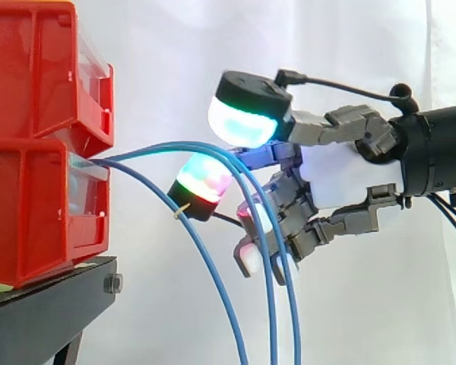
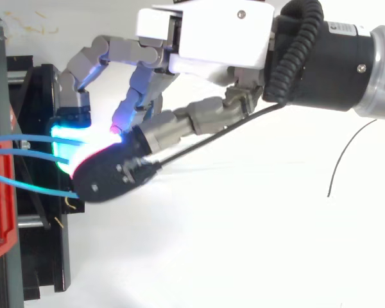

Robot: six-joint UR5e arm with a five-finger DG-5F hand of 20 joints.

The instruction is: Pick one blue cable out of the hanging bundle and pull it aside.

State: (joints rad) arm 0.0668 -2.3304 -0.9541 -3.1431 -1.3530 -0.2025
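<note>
White curtain (image 1: 175, 46) across backdrop, vertical fold near right edge; light bright, even. Red bins (image 1: 30, 205) stacked two high at left of frame, on black stand (image 1: 38, 319), lower left. Bolt (image 1: 112, 284) in stand edge. Top view: white surface (image 2: 244, 244) centre and right, stand along left edge.

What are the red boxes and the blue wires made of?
The red bins look like hard, glossy plastic: smooth moulded walls with a shine. The blue cables seem coated in smooth rubber or soft plastic, since they bend in easy curves; their inside is hidden.
</note>
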